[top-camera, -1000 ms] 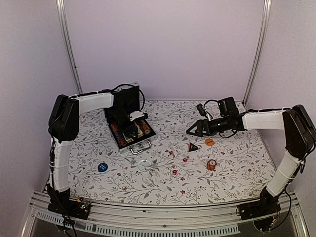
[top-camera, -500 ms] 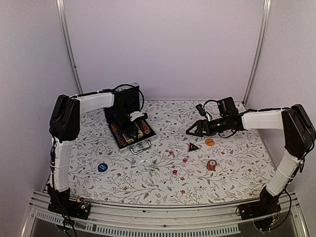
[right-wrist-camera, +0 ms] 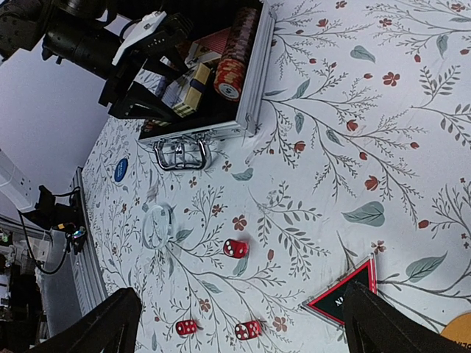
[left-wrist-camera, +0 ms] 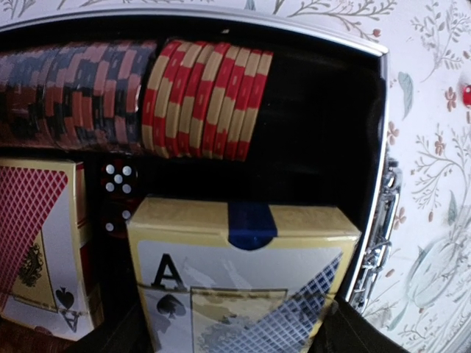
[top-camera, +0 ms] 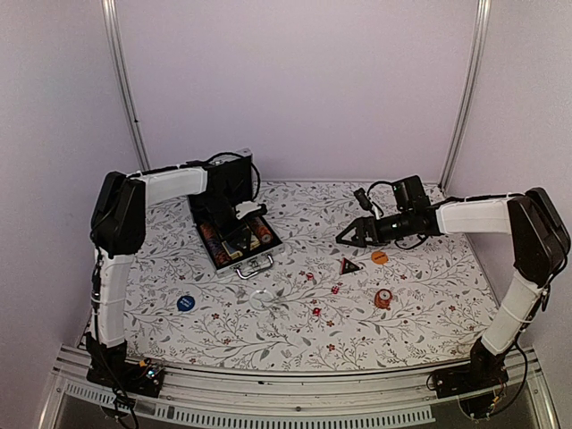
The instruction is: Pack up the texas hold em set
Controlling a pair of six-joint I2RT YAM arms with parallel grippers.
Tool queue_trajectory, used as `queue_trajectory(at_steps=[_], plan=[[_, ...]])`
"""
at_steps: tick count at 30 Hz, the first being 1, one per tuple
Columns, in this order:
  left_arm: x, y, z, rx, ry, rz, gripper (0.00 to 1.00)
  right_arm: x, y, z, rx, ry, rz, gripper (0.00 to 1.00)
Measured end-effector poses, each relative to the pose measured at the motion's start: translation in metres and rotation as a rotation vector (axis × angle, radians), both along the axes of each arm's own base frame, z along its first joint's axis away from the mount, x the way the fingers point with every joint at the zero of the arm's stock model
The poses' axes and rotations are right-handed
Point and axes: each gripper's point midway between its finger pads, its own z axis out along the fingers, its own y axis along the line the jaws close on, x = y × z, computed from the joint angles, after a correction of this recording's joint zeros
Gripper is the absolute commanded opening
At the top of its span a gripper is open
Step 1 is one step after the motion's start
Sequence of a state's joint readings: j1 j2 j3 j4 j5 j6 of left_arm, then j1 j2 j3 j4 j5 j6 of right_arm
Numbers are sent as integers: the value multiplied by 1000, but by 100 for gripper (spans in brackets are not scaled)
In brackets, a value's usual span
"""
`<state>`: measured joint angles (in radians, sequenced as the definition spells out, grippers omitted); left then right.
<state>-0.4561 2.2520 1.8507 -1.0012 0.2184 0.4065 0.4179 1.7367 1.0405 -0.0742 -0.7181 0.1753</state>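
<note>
Pale lilac walls close in three sides, with two silver frame posts running up at the back. The worktop wears a white cloth printed with grey vines and small red flowers.

Far left on it sits the small silver aluminium briefcase, open, with its handle toward the near edge and its back part hidden behind the left arm. Inside runs a row of reddish and dark chips. A red-backed card deck is cut off at the frame's left, and dark red dice sit in the gap.

The left fingers, partly spread, straddle a gold-edged ace-of-spades card deck without gripping it, down in the case. Its lower end is out of frame.

Loose on the cloth lie a blue round token, a black-and-red triangular token, an orange round token, tiny red dice and a clear ring. A small orange item is too small to make out.

The right fingers are spread wide and hold nothing, hovering above the cloth near the triangle.
</note>
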Motion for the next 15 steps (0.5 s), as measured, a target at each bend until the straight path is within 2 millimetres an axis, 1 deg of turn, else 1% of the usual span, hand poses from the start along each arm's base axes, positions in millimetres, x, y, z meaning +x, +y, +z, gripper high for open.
queue_trajectory(at_steps=[9,15], plan=[[-2,-1,0,-6,12,2,77,0,0,0,-1,1,0,99],[-4,0,0,-5,21,5,78,0,0,0,-1,1,0,99]])
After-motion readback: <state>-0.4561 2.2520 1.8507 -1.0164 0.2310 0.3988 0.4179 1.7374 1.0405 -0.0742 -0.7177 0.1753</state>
